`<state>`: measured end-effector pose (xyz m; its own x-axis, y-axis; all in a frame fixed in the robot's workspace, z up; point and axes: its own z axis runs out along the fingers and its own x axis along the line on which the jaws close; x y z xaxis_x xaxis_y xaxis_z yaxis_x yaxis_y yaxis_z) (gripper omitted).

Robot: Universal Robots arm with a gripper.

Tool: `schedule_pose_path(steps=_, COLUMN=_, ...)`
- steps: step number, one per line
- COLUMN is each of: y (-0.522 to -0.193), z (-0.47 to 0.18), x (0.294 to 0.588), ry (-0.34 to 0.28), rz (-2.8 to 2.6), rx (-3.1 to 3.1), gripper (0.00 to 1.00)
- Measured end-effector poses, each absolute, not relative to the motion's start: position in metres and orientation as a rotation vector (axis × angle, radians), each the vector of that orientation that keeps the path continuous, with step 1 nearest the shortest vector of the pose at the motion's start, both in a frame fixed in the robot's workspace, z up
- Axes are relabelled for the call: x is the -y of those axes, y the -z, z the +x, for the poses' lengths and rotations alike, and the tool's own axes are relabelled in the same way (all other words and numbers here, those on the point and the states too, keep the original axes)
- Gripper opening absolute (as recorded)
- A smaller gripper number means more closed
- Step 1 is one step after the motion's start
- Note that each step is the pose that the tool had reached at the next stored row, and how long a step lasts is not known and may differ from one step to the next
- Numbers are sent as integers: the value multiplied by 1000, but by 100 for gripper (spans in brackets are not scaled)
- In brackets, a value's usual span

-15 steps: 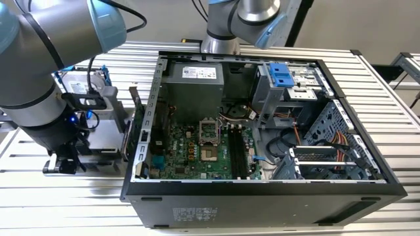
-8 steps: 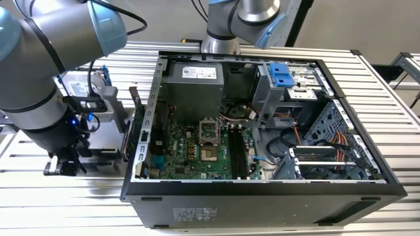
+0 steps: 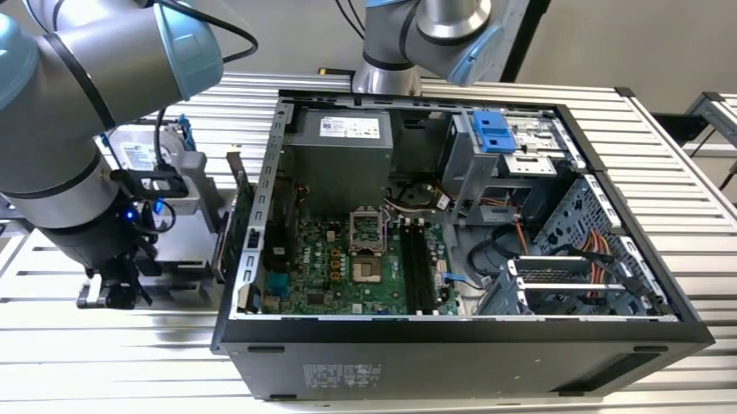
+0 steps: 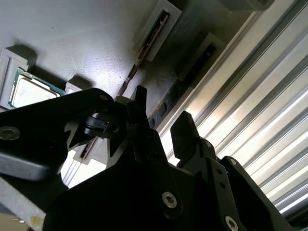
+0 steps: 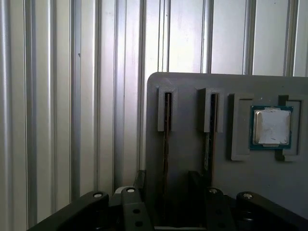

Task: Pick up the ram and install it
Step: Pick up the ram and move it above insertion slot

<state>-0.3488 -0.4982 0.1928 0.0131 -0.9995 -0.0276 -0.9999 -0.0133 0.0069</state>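
Two ram sticks stand on edge in a grey holder (image 5: 187, 86). The ram (image 5: 167, 130) farther from the silver processor chip (image 5: 272, 126) lies between my fingers; the other ram (image 5: 210, 130) stands beside it. My gripper (image 5: 167, 180) is open and straddles that first stick without touching it. In the second wrist view the gripper (image 4: 161, 122) frames the same ram (image 4: 163, 107). In the exterior view the gripper (image 3: 116, 293) hangs low over the holder, at the left of the open computer case (image 3: 461, 336). The motherboard's black slots (image 3: 417, 267) lie inside the case.
A silver drive in a blue frame (image 3: 144, 155) stands behind my arm. A second arm's base (image 3: 403, 43) rises behind the case. The case's left wall (image 3: 248, 233) stands between the holder and the motherboard. Ribbed aluminium table (image 5: 72, 96) surrounds everything.
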Motion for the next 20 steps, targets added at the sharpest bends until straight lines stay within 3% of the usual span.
schedule_pose_path(steps=2, y=-193, z=-349, x=498, ry=-38, rz=-2226, rx=-2196, gripper=100)
schedule_pose_path(steps=3, y=-193, z=-349, x=498, ry=-38, rz=-2226, rx=-2196, gripper=0)
schedule_pose_path(steps=20, y=-193, z=-349, x=498, ry=-38, rz=-2226, rx=-2196, gripper=0)
